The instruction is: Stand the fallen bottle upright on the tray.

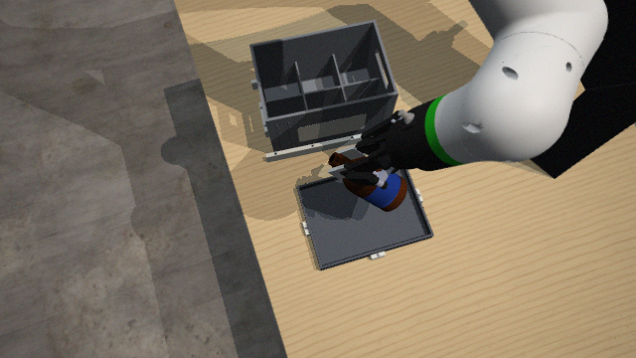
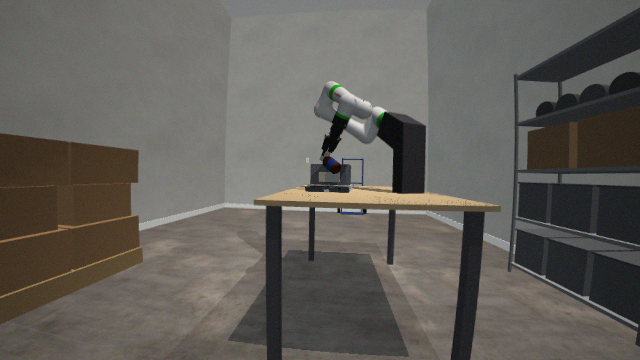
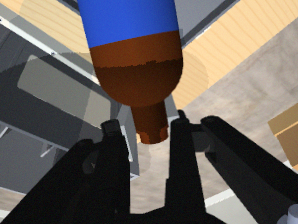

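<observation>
The brown bottle with a blue label (image 1: 385, 191) (image 2: 332, 165) (image 3: 135, 55) hangs tilted above the tray, neck up and base lower, to the right in the exterior view. My gripper (image 1: 345, 157) (image 2: 325, 156) (image 3: 149, 110) is shut on its neck. The dark grey tray (image 1: 348, 244) (image 2: 315, 189) lies level on the table. A gap shows between it and the bottle's base in the exterior view. The grey crate with dividers (image 1: 283, 131) (image 2: 314, 175) (image 3: 20, 107) stands upright beside the tray. The fingers hide part of the bottle in the top view.
The table (image 1: 497, 278) (image 2: 375, 197) carries the crate, the tray and the arm's black pedestal (image 2: 412, 160). The table's edge runs left of crate and tray in the top view. Cardboard boxes (image 2: 65, 210) and a shelf rack (image 2: 517, 150) stand away from the table.
</observation>
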Available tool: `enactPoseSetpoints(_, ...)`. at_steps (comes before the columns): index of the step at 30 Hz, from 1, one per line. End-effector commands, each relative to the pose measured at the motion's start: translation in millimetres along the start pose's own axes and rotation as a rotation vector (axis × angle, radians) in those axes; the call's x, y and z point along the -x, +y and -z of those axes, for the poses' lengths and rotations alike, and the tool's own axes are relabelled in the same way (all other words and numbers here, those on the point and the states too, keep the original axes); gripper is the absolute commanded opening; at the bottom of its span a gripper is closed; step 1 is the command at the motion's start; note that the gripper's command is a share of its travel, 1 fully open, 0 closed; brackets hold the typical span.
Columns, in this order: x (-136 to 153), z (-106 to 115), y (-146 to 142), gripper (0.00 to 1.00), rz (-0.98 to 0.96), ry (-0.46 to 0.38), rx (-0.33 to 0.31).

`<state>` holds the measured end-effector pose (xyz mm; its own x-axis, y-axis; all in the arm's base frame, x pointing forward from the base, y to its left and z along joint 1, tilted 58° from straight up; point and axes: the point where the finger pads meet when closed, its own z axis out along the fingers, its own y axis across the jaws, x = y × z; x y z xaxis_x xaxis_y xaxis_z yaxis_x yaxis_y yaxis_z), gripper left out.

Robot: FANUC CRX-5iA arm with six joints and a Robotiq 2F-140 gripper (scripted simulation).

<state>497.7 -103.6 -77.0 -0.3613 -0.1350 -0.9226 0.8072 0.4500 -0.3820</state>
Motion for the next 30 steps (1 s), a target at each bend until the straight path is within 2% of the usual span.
enactPoseSetpoints(1,-0.3,-0.2,-0.1,0.00,0.000,-0.021,-0.001)
enactPoseSetpoints(20,-2.3,0.6,0.1,0.00,-0.001,-0.131,0.000)
enactPoseSetpoints(30,-2.9,1.2,0.4,0.00,-0.001,-0.152,0.002)
